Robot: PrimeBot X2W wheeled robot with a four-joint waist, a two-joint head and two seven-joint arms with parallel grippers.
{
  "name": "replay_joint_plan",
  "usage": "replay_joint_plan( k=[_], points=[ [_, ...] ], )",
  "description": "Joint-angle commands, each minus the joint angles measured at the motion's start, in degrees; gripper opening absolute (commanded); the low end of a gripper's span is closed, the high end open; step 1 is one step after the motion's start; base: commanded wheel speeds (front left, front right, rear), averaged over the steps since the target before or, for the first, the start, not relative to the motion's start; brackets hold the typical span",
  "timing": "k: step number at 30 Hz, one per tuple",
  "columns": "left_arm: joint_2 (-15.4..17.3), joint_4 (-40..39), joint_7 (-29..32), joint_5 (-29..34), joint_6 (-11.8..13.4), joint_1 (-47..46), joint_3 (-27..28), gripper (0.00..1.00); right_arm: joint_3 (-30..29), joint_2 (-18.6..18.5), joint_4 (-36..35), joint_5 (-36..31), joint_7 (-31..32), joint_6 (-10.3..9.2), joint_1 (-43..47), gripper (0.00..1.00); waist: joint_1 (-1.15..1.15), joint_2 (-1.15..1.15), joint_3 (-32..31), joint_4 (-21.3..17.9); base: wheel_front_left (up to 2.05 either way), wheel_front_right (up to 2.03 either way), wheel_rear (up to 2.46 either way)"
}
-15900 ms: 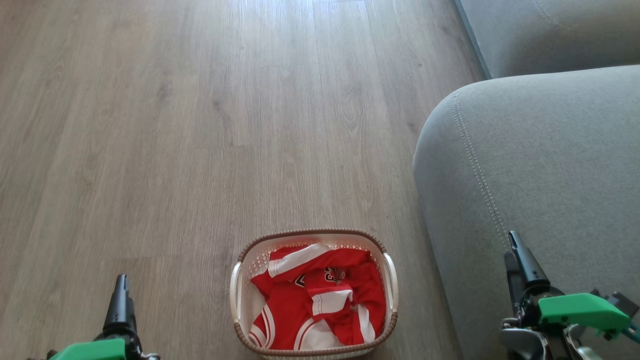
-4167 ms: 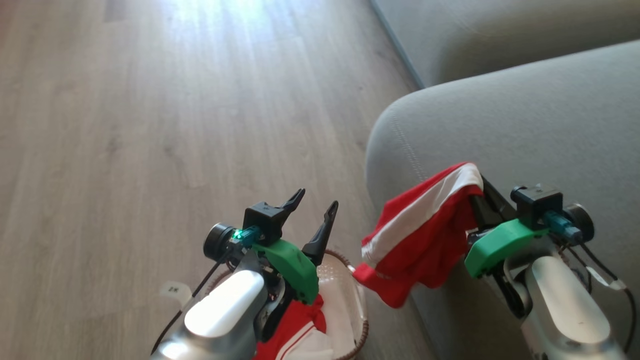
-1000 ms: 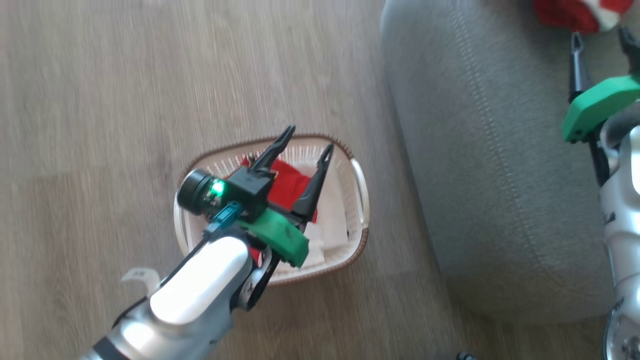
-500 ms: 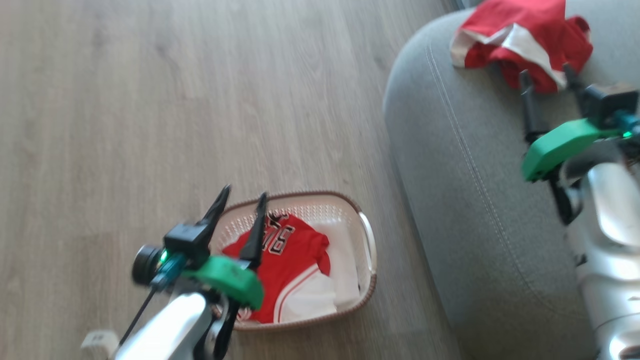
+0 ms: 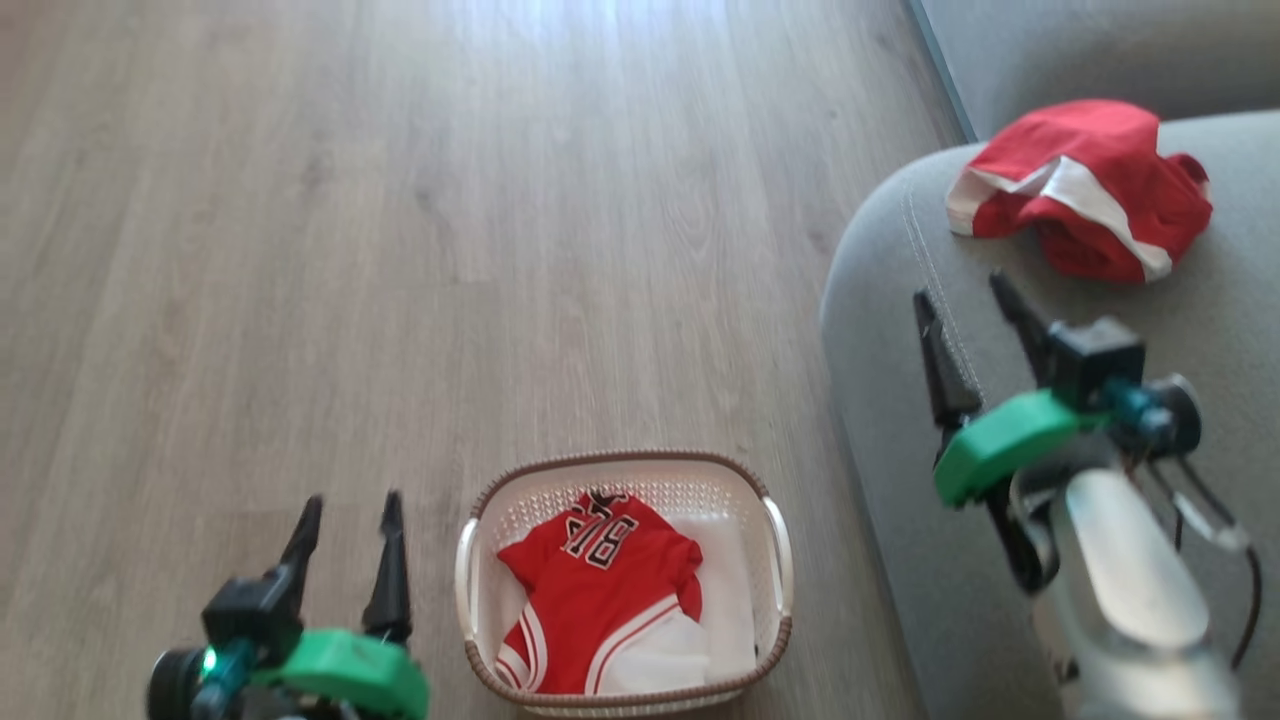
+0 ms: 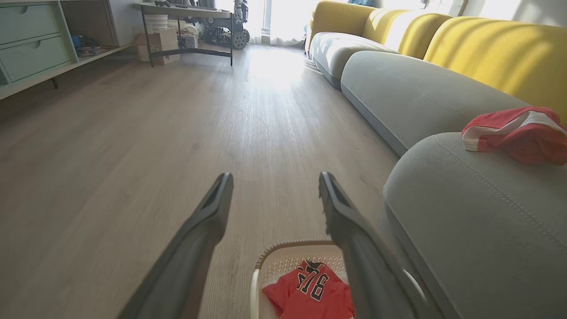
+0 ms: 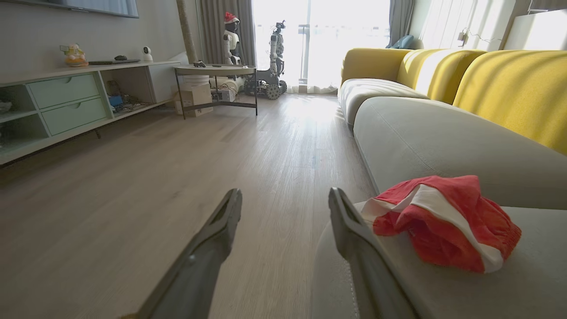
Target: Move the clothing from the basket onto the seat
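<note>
Head view: 1 basket (image 5: 620, 458) on the wood floor (image 5: 400, 250), just left of the grey sofa (image 5: 1230, 290). Clothing count is 2. 1 red jersey (image 5: 600, 590) lies in the basket, number print up. 1 pair of red shorts (image 5: 1085, 190) sits crumpled on the sofa seat near its front edge. 2 grippers. The left gripper (image 5: 352, 498) is low at left, over the floor beside the basket, jaws spread with nothing between them. The right gripper (image 5: 958, 286) is over the sofa's rounded edge, jaws wide and empty, tips short of the shorts.

Left wrist view: 2 dark fingers (image 6: 212, 212) well apart, empty. Basket's far end and jersey are at the bottom edge between them. Shorts are on the sofa at right. 3 yellow back cushions (image 6: 487, 48) sit behind the grey seats. Also 2 mint drawers (image 6: 31, 57), 1 black-legged table (image 6: 186, 13), 1 cardboard box (image 6: 157, 42).

Right wrist view: 2 fingers apart, nothing gripped. Shorts are on the seat just beside the right-hand finger. Same 2 drawers, 1 table, 3 yellow cushions. 2 standing robots (image 7: 230, 35) by the window.
</note>
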Motion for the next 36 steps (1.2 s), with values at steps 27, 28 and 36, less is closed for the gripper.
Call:
replay_joint_plan(
  k=[27, 28, 36],
  points=[
    [-0.4, -6.8, -0.7, 6.8, -1.7, 15.4, 16.3, 1.0, 3.5, 1.8, -16.7, 7.6, -0.3, -0.02, 19.4, 1.0, 0.0, 0.0, -3.8, 1.7, 0.0, 0.0, 0.0],
    [-0.6, -6.7, -0.7, 6.9, -1.9, 15.5, 16.5, 1.0, 3.5, 1.8, -16.8, 7.6, -0.3, -0.02, 19.5, 1.0, 0.0, 0.0, -3.8, 1.7, 0.0, 0.0, 0.0],
    [-1.3, -6.0, -0.7, 7.6, -2.9, 15.7, 17.4, 1.0, 3.3, 1.8, -17.1, 7.8, -0.2, -0.02, 19.6, 1.0, 0.0, 0.0, -3.7, 1.5, 0.0, 0.0, 0.0]
  ],
)
